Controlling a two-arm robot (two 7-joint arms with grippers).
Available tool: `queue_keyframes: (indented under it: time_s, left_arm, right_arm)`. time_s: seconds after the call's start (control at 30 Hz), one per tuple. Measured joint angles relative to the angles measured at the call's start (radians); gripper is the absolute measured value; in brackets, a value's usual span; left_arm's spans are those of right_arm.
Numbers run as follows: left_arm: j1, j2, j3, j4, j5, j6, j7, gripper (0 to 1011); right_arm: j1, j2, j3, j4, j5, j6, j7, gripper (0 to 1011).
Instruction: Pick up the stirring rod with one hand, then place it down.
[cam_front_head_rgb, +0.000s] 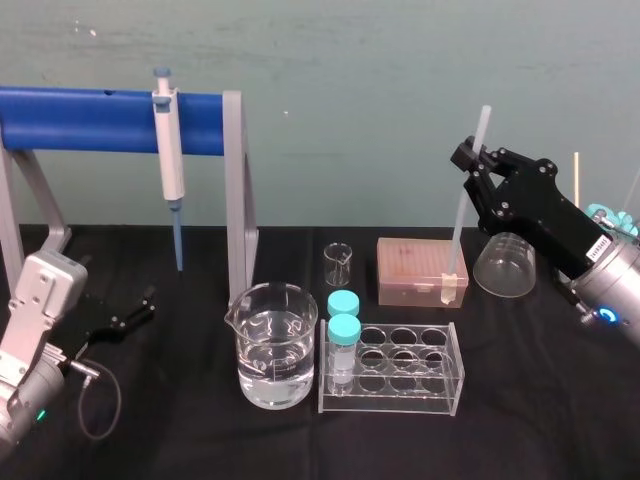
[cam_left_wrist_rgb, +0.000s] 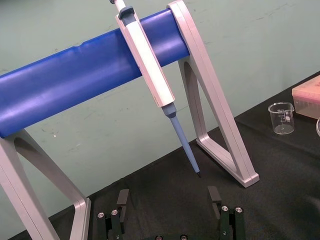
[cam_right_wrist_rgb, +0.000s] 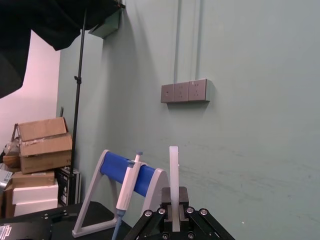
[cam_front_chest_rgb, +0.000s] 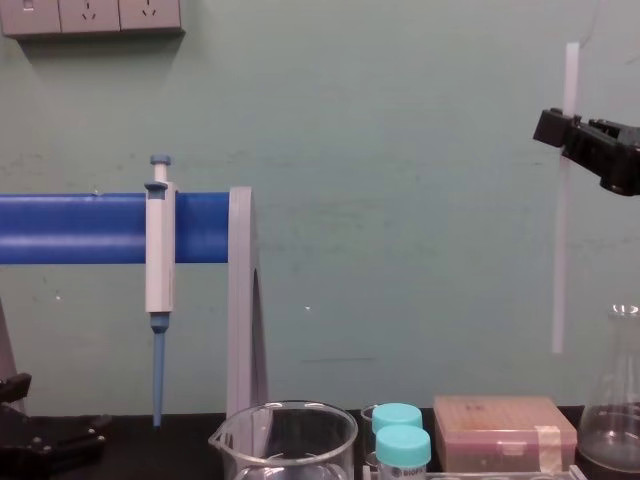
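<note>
Evidently the pick-up is done: the right tool (cam_front_head_rgb: 476, 163) grips the stirring rod (cam_front_head_rgb: 462, 215) upright, well above the bench (cam_front_head_rgb: 540, 410). Next, lower it onto bare cloth, clear of the conical flask (cam_front_head_rgb: 505, 265). The left tool (cam_left_wrist_rgb: 168, 197) sits parked, fingers apart.

The table (cam_front_head_rgb: 540, 400) is viewed from above by the head camera, side-on by the chest; the pipette (cam_front_head_rgb: 172, 150) is shared by all views, seen closest from the left wrist.
</note>
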Motion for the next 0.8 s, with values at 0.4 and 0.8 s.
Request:
queue_keyframes:
  time_s: [0.4, 0.8]
  left_arm:
    - [0.000, 0.000, 0.000, 0.000, 0.000, 0.000, 0.000, 1000]
    - [0.000, 0.000, 0.000, 0.000, 0.000, 0.000, 0.000, 1000]
  right_arm:
    - [0.011, -0.002, -0.009, 0.016, -0.001, 0.005, 0.004, 68]
    - [0.011, 0.001, -0.012, 0.018, 0.001, 0.007, 0.007, 68]
